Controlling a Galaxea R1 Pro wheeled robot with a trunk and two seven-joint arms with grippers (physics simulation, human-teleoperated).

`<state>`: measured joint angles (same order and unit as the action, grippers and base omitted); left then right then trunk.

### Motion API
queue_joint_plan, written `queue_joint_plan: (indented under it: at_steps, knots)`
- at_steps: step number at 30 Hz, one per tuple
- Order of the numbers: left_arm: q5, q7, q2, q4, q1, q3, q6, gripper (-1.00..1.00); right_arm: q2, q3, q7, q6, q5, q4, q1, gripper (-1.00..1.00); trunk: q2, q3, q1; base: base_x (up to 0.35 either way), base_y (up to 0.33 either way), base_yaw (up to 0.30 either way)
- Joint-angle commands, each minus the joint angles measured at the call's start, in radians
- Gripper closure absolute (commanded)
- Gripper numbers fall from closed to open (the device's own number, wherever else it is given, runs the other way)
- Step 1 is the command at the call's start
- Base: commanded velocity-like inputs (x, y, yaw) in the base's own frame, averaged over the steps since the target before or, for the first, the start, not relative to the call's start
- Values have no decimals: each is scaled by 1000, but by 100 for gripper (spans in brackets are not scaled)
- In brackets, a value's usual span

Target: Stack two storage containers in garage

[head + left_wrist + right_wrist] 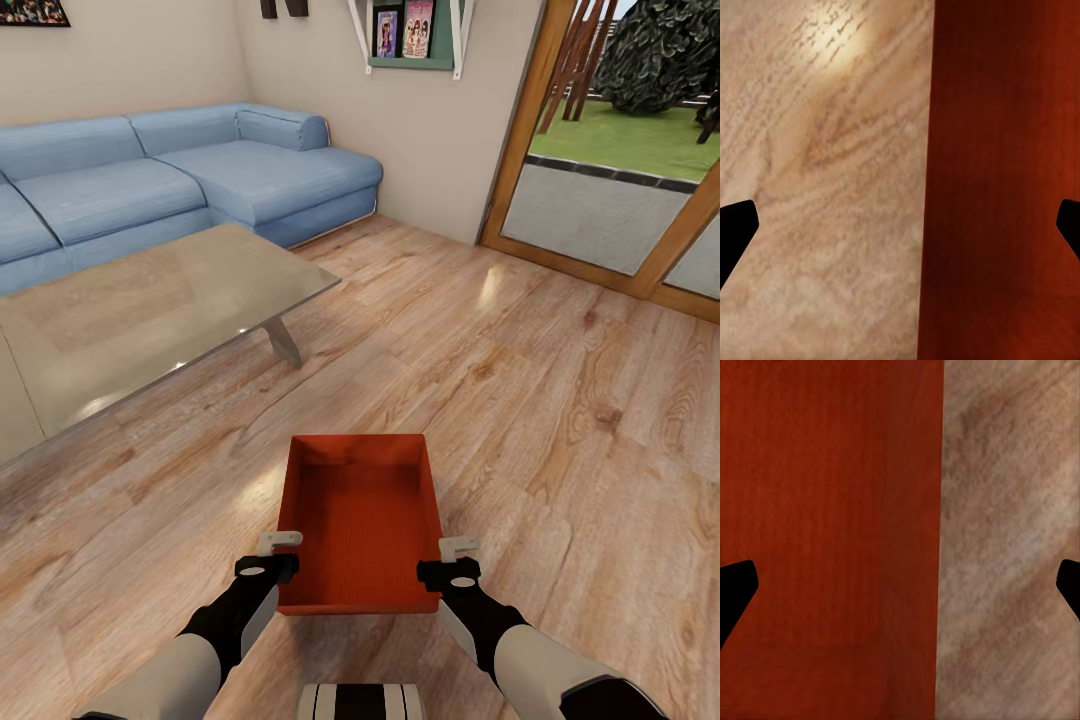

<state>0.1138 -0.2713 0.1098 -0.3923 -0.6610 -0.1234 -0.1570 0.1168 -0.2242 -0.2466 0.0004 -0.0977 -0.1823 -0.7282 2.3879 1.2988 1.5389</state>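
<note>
From the head view, an orange-red storage container sits between the left end effector and the right end effector, each at a side wall near the box's near end, over the light wood floor; ahead of the left one stands a glass tabletop with a blue sofa beyond, and glass doors lie ahead of the right one. In the left wrist view the fingers are spread wide, straddling the container wall with the floor on the outer side — not pressing it. The right wrist view shows the same: spread fingers astride the container wall, floor outside.
</note>
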Motion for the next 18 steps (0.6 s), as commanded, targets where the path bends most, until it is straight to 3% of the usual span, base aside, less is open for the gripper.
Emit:
queue_joint_plan:
  at_steps: [1, 5, 6, 18]
  knots:
    - [10, -8, -1, -2, 0, -9, -5, -100, 0, -8, -5, 0, -10, 0, 0, -100, 0, 1, 0, 0, 0, 0]
    - [10, -8, -1, -2, 0, -9, -5, -100, 0, -8, -5, -2, -10, 0, 0, -100, 0, 1, 0, 0, 0, 0]
    - [10, -8, -1, -2, 0, -9, -5, 100, 0, -8, -5, -2, -10, 0, 0, 100, 0, 1, 0, 0, 0, 0]
    - [10, -8, 0, -2, 0, -9, -6, 100, 0, -7, -5, -5, -5, -2, 0, 100, 0, 1, 0, 0, 0, 0]
